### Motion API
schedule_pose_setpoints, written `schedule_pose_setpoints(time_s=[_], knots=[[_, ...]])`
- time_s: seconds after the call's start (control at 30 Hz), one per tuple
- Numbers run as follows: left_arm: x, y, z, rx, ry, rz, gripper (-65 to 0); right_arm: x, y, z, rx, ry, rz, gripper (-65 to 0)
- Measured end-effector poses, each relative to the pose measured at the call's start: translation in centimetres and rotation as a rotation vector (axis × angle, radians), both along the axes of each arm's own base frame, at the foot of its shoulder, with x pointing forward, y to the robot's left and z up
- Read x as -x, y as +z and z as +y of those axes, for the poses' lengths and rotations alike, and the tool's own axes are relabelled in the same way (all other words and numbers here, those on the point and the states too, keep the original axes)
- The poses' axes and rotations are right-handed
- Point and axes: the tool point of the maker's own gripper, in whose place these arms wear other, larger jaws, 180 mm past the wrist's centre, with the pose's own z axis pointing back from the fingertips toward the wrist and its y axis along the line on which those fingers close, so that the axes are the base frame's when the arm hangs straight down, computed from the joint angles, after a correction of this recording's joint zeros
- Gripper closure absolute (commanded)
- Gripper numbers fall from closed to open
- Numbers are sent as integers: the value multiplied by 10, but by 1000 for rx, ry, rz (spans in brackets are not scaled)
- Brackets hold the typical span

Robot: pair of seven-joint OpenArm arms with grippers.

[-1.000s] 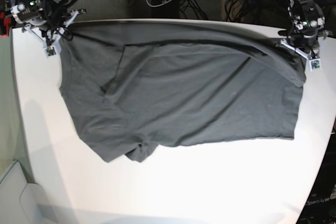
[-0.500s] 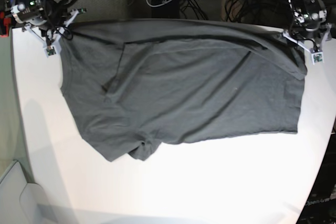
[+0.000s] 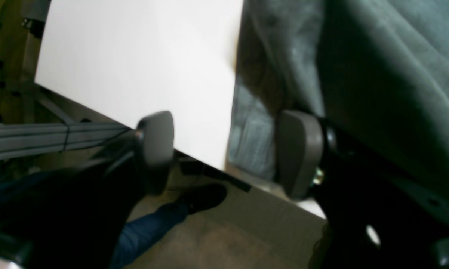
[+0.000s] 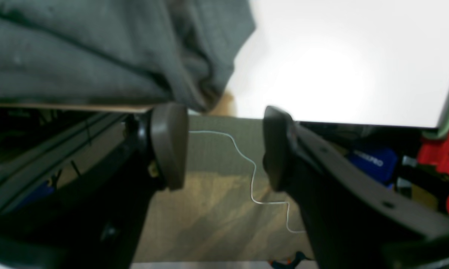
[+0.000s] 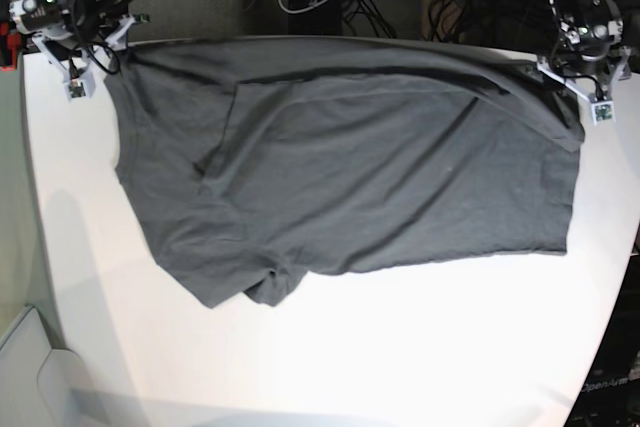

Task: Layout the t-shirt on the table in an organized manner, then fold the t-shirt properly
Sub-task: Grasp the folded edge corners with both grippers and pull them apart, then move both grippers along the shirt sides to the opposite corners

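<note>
Over the far desk edge, left wrist view: left pincer (image 3: pixel 226 153) stands released, both pads apart with nothing between them. Desk (image 3: pixel 142 59) shows white beyond the near pad; t-shirt (image 3: pixel 359 74) lies to the side, one edge of cloth draping over the desk rim just behind the far pad. Whether that pad touches the cloth I cannot tell. Floor visible below, so the pincer hangs past the rim.

Right wrist view: right pincer (image 4: pixel 224 145) also released, pads apart, only floor and a thin white cable (image 4: pixel 254 175) in the gap. T-shirt (image 4: pixel 97 48) bunches on the desk (image 4: pixel 340 67) above the pads, apart from them.

Base view: t-shirt (image 5: pixel 350 167) spread sideways across the far half of the desk (image 5: pixel 400 347), mostly flat; long creases remain, and one sleeve is tucked under at the near edge. Left pincer (image 5: pixel 585 87) and right pincer (image 5: pixel 80 52) sit at opposite far corners of the cloth.

Judgement: layout largely done, needs smoothing; no fold begun.
</note>
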Motion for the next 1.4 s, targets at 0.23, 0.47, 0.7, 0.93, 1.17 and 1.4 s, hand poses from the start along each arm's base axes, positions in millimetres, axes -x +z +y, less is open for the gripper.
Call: schedule_pose_setpoints(time_s=[0.23, 0.47, 0.7, 0.93, 1.17, 1.4], knots=[[-12, 19, -12, 50, -17, -89, -424, -6, 2, 0, -2, -2, -16, -337], [-20, 38, -17, 40, -38, -139, -424, -20, 21, -34, 44, -103, -90, -337], [-31, 49, -19, 37, -44, -178, -425, -56, 47, -53, 98, -91, -182, -337], [-87, 82, -18, 41, -41, -329, -425, -140, 74, -18, 67, 54, -252, -337], [-152, 91, -10, 110, 6, -414, -425, -243, 69, 40, -82, 243, -242, -393], [-203, 78, 8, 199, 74, -405, -425, -334, 80, 88, -298, 300, -335, -419]])
